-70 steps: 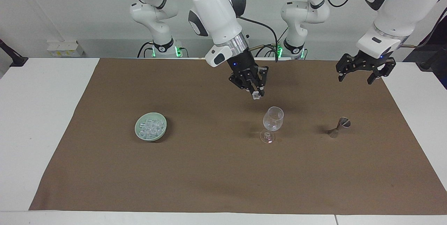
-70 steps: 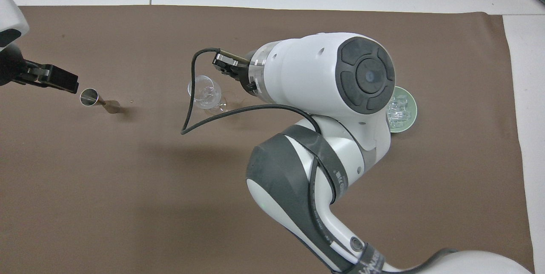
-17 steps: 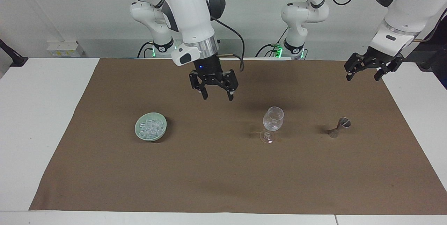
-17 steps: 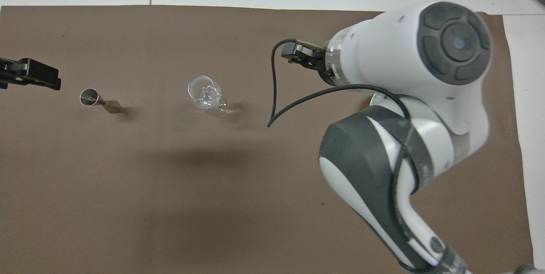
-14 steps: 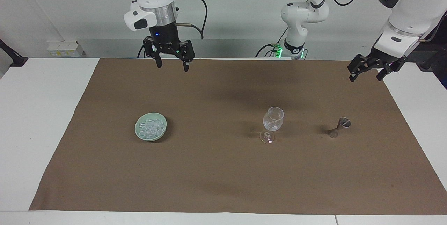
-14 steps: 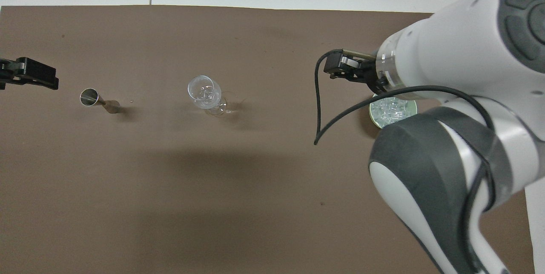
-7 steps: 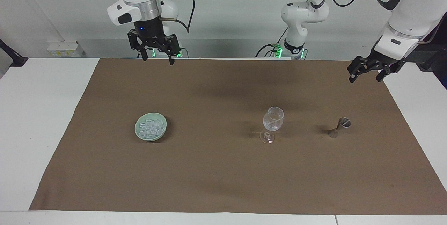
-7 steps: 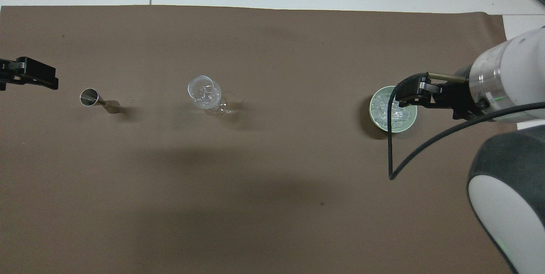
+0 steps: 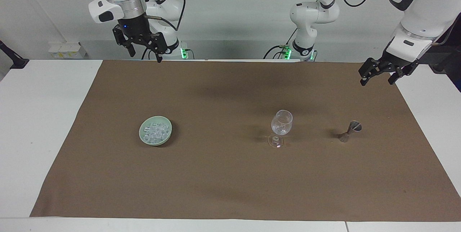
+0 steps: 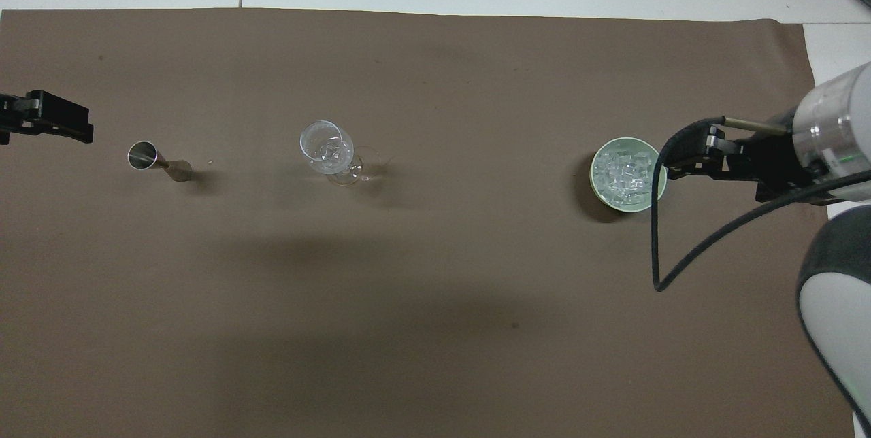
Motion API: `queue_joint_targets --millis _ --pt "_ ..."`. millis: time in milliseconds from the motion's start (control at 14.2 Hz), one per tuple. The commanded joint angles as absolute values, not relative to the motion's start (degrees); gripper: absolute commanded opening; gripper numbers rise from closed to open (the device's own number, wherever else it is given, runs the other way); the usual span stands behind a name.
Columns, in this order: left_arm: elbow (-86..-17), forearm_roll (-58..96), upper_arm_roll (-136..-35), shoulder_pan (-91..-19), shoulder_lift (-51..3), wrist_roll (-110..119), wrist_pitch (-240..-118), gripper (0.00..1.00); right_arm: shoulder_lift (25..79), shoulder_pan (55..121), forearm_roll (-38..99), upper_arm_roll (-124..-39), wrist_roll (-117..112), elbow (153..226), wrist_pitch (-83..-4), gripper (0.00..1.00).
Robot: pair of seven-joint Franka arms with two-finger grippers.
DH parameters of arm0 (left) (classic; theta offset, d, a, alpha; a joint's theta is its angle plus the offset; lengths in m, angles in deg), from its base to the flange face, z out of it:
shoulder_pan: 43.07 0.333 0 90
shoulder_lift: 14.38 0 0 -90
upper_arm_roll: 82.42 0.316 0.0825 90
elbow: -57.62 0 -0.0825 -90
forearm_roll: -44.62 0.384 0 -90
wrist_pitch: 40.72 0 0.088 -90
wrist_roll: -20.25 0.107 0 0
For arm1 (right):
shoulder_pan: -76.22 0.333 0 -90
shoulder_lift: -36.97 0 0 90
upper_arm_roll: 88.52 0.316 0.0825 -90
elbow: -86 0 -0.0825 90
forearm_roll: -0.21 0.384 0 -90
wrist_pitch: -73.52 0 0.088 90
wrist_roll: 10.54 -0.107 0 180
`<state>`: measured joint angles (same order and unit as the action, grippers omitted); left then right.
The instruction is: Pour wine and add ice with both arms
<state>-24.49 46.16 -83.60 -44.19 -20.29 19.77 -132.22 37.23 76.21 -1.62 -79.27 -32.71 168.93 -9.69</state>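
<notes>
A clear stemmed glass [image 9: 281, 124] [image 10: 328, 149] stands mid-cloth with small clear pieces glinting inside it. The ice [image 9: 156, 131] [image 10: 626, 173] is heaped in a pale green bowl [image 9: 141, 133] [image 10: 594, 186] toward the right arm's end. A small metal jigger [image 9: 351, 130] [image 10: 153, 159] stands toward the left arm's end. No wine is in view. My right gripper [image 9: 145, 56] hangs open and empty, high over the cloth near the bowl. My left gripper [image 9: 376, 80] waits open and empty over the cloth's left arm end, near the jigger.
A brown cloth [image 9: 230, 188] covers most of the white table [image 9: 39, 116]. The right arm's black cable [image 10: 656, 247] loops down beside the bowl in the overhead view. A small white box [image 9: 66, 50] sits off the table at the right arm's end.
My right gripper has lifted and swung from over the middle of the cloth toward the right arm's end, uncovering the bowl. The left gripper has barely moved.
</notes>
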Motion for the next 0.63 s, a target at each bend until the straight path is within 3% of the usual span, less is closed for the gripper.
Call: queue_joint_targets --millis 0,563 --pt "-24.65 45.76 -83.83 -43.60 -20.27 19.28 -133.62 1.00 37.06 77.10 -1.55 -79.82 -31.19 169.32 -9.18 1.00" --pt "-24.65 45.67 -83.83 -43.69 -19.92 19.37 -133.97 1.00 37.58 77.01 -1.55 -83.94 -22.06 169.24 -10.06 1.00"
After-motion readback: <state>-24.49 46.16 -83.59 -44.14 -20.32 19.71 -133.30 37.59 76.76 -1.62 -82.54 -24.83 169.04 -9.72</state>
